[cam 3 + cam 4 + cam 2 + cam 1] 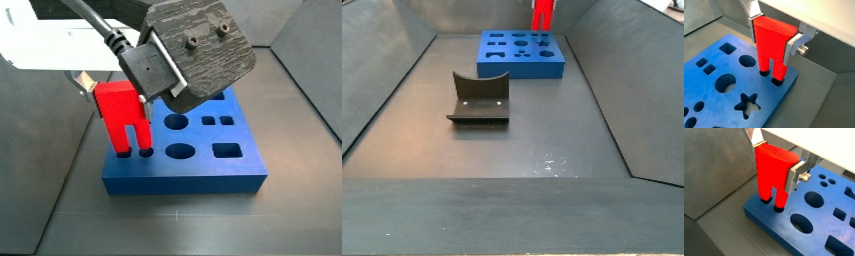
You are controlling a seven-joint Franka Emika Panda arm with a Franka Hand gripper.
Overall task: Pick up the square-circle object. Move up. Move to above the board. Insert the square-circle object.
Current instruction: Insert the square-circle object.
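Dark olive-grey U-shaped holder point(477, 97) sitting nearest on the floor, the board point(523, 55) lying beyond it, the square-circle object point(773, 174) standing upright, long axis vertical, prongs pointing down toward the board's corner holes, the gripper point(775, 154) clamping its top end.

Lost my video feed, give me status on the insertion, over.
End effector shut on red square-circle object, over a corner of the board. Both prongs above their holes, not yet seated. Nothing in the way; holder stands apart.
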